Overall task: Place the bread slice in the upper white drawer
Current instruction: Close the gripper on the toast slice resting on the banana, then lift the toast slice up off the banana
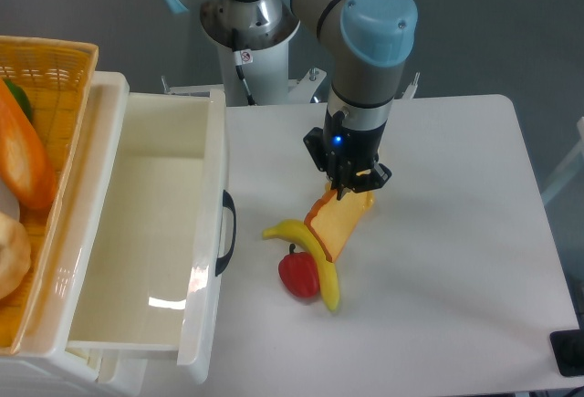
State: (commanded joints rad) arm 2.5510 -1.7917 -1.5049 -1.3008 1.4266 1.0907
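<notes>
The bread slice (336, 223), pale yellow with an orange-brown crust, hangs tilted at the table's middle, its lower end over the banana. My gripper (348, 190) is shut on the slice's upper edge. The upper white drawer (146, 233) stands pulled open at the left, its deep tray bare, with a black curved handle (227, 233) on its front. The gripper is to the right of the drawer, about a hand's width from the handle.
A yellow banana (313, 255) and a red pepper (299, 274) lie under and beside the slice. A woven yellow-orange basket (46, 96) with a long orange baguette (23, 155) sits on the far left. A black object (568, 353) pokes in at the bottom right corner.
</notes>
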